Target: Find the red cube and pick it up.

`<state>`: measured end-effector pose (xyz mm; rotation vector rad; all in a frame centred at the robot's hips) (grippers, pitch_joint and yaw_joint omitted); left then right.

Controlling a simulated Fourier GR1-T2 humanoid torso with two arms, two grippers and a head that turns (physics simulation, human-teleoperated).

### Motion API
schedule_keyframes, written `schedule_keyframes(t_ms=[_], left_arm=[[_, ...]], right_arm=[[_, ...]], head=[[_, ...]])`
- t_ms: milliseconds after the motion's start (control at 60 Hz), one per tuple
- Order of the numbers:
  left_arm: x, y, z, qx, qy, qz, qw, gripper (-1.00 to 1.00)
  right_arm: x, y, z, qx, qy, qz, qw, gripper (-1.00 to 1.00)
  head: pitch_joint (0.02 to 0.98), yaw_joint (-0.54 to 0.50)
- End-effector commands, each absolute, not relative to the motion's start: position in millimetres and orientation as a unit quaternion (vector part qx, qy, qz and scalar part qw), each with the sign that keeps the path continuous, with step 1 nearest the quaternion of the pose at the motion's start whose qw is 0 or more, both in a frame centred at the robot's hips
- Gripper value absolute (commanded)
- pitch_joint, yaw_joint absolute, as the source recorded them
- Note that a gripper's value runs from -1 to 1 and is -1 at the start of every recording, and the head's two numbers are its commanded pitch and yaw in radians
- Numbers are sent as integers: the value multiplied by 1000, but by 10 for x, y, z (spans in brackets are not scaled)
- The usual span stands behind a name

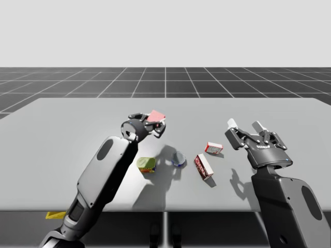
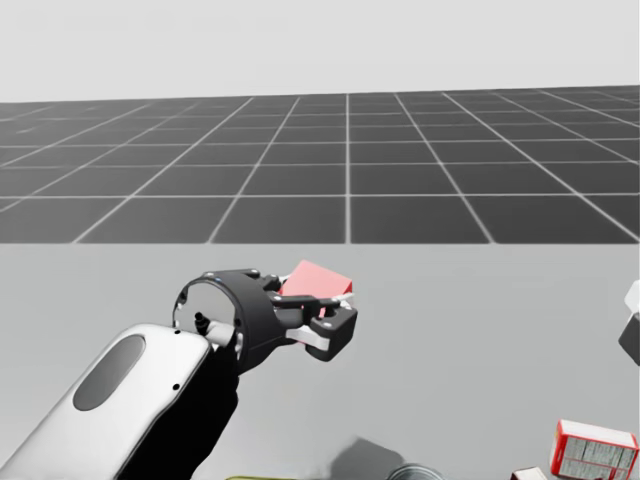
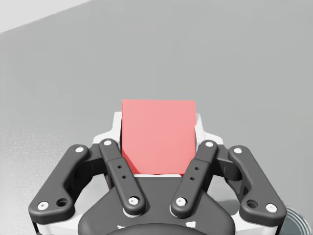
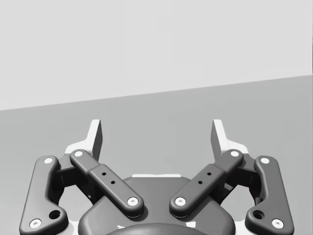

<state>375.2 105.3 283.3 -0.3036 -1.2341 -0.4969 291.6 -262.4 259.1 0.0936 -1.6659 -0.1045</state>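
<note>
holding the red cube [image 3: 157, 137] in my left gripper [image 3: 156, 128], one finger flat against each of two opposite faces, so clamped on it from both sides. held shallowly near the fingertips, with much of it sticking out past the tips: a less sound way to hold it, since less contact means more chance of the cube pivoting or sliding out.

from the high view, carrying the cube [image 1: 156, 117] beyond the green can [image 1: 146, 164], further from me than the can and slightly to its right. judged lifted clear of the table [image 1: 57, 129]: the dark shadow of arm and gripper [image 1: 151, 124] falls on the tabletop just right of the can, apart from the cube itself. hard to say from the head view how high the cube [image 2: 316, 282] hangs, though nothing is seen touching it but the gripper [image 2: 322, 310].

have my right gripper [image 1: 245, 125] hovering well to the right of the can, fingers spread wide and nothing between them [image 4: 156, 134]; presumably held off there so as not to crowd the lift.

lying on the table and no part of the job: a tipped blue-and-silver can [image 1: 179, 158] just right of the green can, a red-and-white box [image 1: 204, 167] further right, and a smaller red-and-white box [image 1: 213, 148] beyond that one.

looks as good as done. calls only for a steady squeeze and a level wrist, so as not to let the cube slip.
</note>
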Motion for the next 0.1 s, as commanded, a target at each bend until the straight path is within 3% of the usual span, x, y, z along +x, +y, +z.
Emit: schedule_keyframes(t_ms=[17,100], left_arm=[[3677,974,3218,-146,-474,-280,822,1000],[3617,969,3415,-146,-500,-278,807,1000]], right_arm=[[2915,-2622,2587,38,-740,-44,670,-1000],[2914,-2622,2588,36,-740,-43,670,-1000]], head=[[441,62],[441,62]])
